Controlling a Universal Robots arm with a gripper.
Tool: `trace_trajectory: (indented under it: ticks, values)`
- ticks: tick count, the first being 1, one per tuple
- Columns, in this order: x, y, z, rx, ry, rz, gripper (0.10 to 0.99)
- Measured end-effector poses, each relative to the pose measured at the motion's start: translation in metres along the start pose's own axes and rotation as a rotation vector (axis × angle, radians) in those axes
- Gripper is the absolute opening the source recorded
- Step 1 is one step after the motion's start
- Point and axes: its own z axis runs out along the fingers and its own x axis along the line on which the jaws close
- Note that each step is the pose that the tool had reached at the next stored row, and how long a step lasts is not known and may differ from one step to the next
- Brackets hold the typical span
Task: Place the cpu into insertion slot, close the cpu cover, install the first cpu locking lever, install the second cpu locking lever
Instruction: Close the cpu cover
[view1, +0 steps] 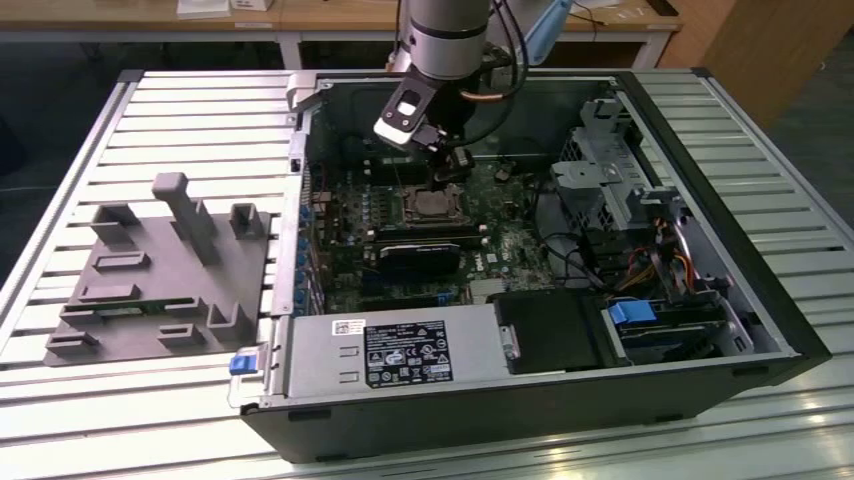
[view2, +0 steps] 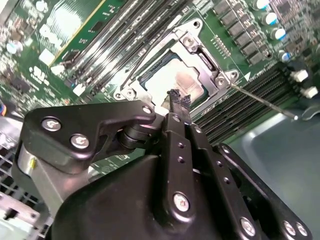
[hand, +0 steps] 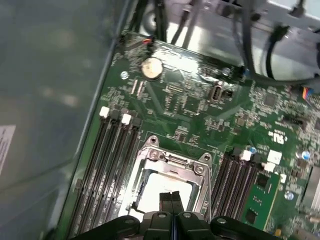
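Hanging low inside the open computer case (view1: 561, 405), the arm's gripper (view1: 451, 165) sits right over the insertion slot (view1: 406, 205) in the middle of the green board (hand: 200, 100). In both wrist views its two black fingers (hand: 165, 200) are pressed flat together with nothing between them, and their tips are just above the slot. The cpu (hand: 155, 192) lies in the slot: a small flat square with a dull silver-grey top and a paler patch near its middle. The cpu cover (view2: 212, 75), a thin silvery frame, looks to be folded down around the chip so the metal top shows through its window, though I couldn't swear it lies fully flat. A thin metal lever (view2: 262, 102) sticks out from one corner of the frame and runs across the black memory slots (view2: 240, 107). As for writing, the power supply (view1: 320, 375) on the camera's side of the case in the exterior view carries a black label (view1: 404, 353) with white print, and a small white sticker (view1: 350, 327) sits beside it; I can't make out a word on either. A grey plastic holder (view1: 160, 270) rests on the slatted table (view1: 174, 110), just beside the case on the exterior view's left.
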Motion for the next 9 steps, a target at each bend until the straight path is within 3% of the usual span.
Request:
trace_trajectory:
  ticks: [2, 3, 9]
  values:
    - [0.0000, 0.0000, 0.0001, -0.001, 0.0005, -0.037, 0.102]
    - [0.0000, 0.0000, 0.0002, -0.002, 0.0011, -0.083, 0.102]
    - [0.0000, 0.0000, 0.0004, -0.005, 0.0025, -0.191, 0.102]
